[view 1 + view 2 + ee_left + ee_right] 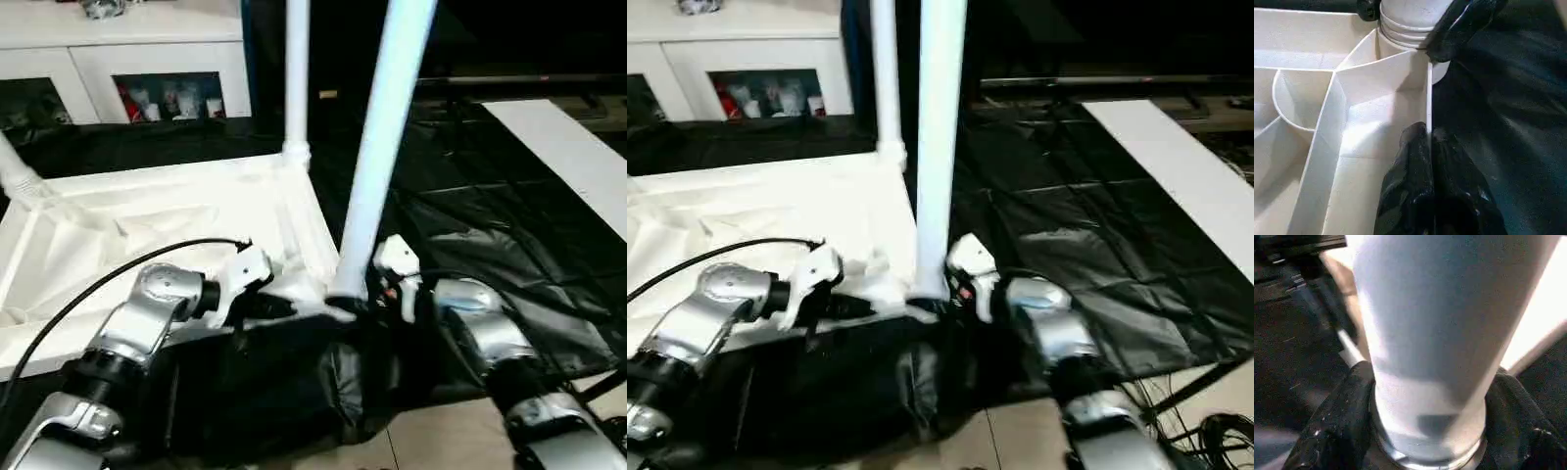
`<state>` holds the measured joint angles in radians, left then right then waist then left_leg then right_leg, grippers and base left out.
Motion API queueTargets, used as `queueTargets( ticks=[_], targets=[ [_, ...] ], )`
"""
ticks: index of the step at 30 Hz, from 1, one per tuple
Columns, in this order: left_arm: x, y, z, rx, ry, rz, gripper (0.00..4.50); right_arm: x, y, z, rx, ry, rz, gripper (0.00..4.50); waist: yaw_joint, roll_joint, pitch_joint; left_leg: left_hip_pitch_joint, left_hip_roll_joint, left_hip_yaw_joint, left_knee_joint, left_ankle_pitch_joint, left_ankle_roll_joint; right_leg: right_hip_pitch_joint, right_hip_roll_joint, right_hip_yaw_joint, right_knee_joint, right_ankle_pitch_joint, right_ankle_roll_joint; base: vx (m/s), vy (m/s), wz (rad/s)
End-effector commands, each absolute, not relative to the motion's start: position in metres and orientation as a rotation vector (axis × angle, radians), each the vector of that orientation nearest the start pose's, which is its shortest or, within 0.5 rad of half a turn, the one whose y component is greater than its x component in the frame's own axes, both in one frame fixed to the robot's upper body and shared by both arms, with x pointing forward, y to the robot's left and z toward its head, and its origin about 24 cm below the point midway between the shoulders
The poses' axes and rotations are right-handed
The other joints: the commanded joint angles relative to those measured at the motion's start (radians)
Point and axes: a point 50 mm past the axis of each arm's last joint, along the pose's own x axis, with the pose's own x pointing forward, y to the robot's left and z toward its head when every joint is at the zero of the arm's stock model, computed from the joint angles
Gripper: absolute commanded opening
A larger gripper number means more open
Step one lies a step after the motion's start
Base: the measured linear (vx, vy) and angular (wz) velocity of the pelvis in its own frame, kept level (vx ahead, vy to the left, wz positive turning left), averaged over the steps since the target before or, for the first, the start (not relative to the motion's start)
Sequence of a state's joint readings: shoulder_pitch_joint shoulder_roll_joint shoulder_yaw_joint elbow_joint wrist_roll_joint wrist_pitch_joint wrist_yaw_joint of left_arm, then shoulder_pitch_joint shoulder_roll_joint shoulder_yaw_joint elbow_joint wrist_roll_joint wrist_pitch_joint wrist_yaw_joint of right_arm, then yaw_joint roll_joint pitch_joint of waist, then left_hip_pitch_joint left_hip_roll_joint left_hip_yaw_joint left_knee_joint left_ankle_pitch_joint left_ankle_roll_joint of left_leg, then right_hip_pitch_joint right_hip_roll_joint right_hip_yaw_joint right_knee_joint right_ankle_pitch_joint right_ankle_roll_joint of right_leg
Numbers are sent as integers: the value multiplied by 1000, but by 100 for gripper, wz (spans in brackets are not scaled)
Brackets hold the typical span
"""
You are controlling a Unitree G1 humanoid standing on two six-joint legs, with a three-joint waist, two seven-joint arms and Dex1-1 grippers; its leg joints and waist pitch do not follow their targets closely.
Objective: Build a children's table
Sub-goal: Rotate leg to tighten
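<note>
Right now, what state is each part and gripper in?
Tabletop: upside down on the black sheet, sockets up.
Near-corner leg: upright in its socket.
Far-corner leg: upright, seated.
Left-corner leg: in its socket, leaning.
Left gripper: shut on the tabletop rim.
Right gripper: fingers around the near-corner leg's base.

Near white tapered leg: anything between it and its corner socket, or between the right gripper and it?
Nothing visible in the way. The near white tapered plastic leg already stands in the corner socket of the upturned white rimmed tabletop. The right gripper has a black finger on each side of its base. The left gripper pinches the tabletop's rim beside it.
</note>
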<state>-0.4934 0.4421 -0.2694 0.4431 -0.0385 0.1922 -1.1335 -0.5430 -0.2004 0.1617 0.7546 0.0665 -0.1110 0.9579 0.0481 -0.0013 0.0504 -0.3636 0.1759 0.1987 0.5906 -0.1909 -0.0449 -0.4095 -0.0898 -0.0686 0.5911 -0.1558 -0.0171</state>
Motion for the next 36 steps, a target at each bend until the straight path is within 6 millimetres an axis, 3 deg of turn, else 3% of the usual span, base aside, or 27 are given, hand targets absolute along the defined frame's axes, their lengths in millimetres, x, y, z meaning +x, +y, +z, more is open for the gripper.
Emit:
queueTargets(
  ticks=[1,5,7,8,9,12,13,15,16,17,18,19,20,22,23,24,26,27,32,35,36],
  targets=[
    [314,145,44,380,477,-1123,0,321,-103,16,-157,274,960,267,-8,0,-54,16,55,-29,-79,-312,-2,36,-64,49,-82,-441,-188,0,0,0],
    [323,135,40,364,480,-1022,0,327,-92,9,-94,301,753,267,-20,0,-48,20,49,-35,-79,-369,-15,28,-65,43,-98,-574,-132,0,0,0],
    [331,126,38,339,484,-917,0,332,-84,2,-57,364,575,267,-29,0,-46,28,45,-44,-78,-418,-34,23,-64,32,-109,-670,-95,0,0,0],
    [331,126,38,339,484,-917,0,332,-84,2,-57,364,575,267,-30,1,-46,31,44,-43,-78,-429,-34,21,-64,31,-115,-686,-86,0,0,0],
    [337,120,38,315,489,-848,0,334,-78,-1,-10,396,466,267,-32,4,-46,31,45,-46,-79,-443,-33,21,-65,28,-117,-688,-77,0,0,0],
    [344,110,37,321,478,-768,0,338,-67,0,90,425,360,267,-39,7,-45,39,45,-50,-81,-498,-39,17,-59,15,-128,-681,-64,0,0,0],
    [346,106,37,323,473,-750,0,339,-64,0,101,439,334,267,-40,9,-44,51,44,-50,-79,-545,-40,10,-57,8,-137,-674,-58,0,0,0],
    [345,102,37,323,472,-761,0,339,-58,1,106,447,359,267,-44,15,-43,57,46,-53,-83,-588,-37,14,-55,-6,-145,-652,-52,0,0,0],
    [344,96,37,315,469,-786,0,339,-52,4,127,428,403,267,-48,8,-43,52,48,-55,-86,-597,-35,19,-56,-10,-146,-643,-51,0,0,0],
    [343,92,37,312,466,-806,0,339,-46,8,167,415,443,267,-49,14,-43,51,53,-58,-93,-616,-38,27,-61,-14,-143,-615,-56,0,0,0],
    [342,91,37,316,465,-815,0,340,-44,10,198,408,454,302,-49,17,-42,50,55,-61,-96,-623,-40,29,-62,-13,-141,-597,-61,0,0,0],
    [341,91,36,319,466,-817,0,340,-43,11,219,404,455,323,-52,12,-42,53,52,-60,-96,-638,-47,24,-65,-11,-144,-587,-72,0,0,0],
    [341,91,36,323,465,-821,0,341,-42,12,223,399,456,337,-53,11,-44,55,50,-59,-93,-632,-45,23,-68,-8,-143,-585,-77,0,0,0],
    [340,92,35,331,458,-837,0,342,-42,14,222,383,461,337,-59,11,-42,39,51,-65,-97,-612,-36,33,-74,-7,-139,-593,-78,0,0,0],
    [339,92,36,334,454,-852,0,342,-42,15,224,377,469,343,-63,8,-46,21,53,-70,-104,-583,-35,48,-77,-5,-127,-584,-79,0,0,0],
    [338,92,35,337,450,-861,0,343,-42,16,226,373,473,360,-64,10,-47,17,54,-70,-105,-572,-36,49,-78,-2,-127,-576,-83,0,0,0],
    [337,93,36,338,443,-882,0,343,-43,17,210,360,479,377,-66,5,-47,26,52,-61,-98,-547,-30,35,-81,7,-130,-565,-110,0,0,0],
    [336,93,36,341,435,-901,0,344,-45,19,195,344,488,377,-64,7,-45,32,50,-58,-93,-541,-23,29,-83,8,-134,-583,-118,0,0,0],
    [330,97,39,338,422,-970,0,347,-59,26,-15,259,541,417,-62,5,-48,21,52,-56,-95,-489,-16,35,-81,12,-127,-571,-122,0,0,0],
    [327,105,40,346,421,-994,0,346,-78,30,-162,201,615,417,-49,5,-59,12,57,-49,-94,-394,-1,44,-79,23,-107,-420,-161,0,0,0],
    [326,107,40,349,421,-1000,0,346,-83,30,-204,193,630,417,-49,4,-59,10,57,-44,-92,-372,8,40,-76,26,-102,-385,-175,0,0,0]
  ],
)
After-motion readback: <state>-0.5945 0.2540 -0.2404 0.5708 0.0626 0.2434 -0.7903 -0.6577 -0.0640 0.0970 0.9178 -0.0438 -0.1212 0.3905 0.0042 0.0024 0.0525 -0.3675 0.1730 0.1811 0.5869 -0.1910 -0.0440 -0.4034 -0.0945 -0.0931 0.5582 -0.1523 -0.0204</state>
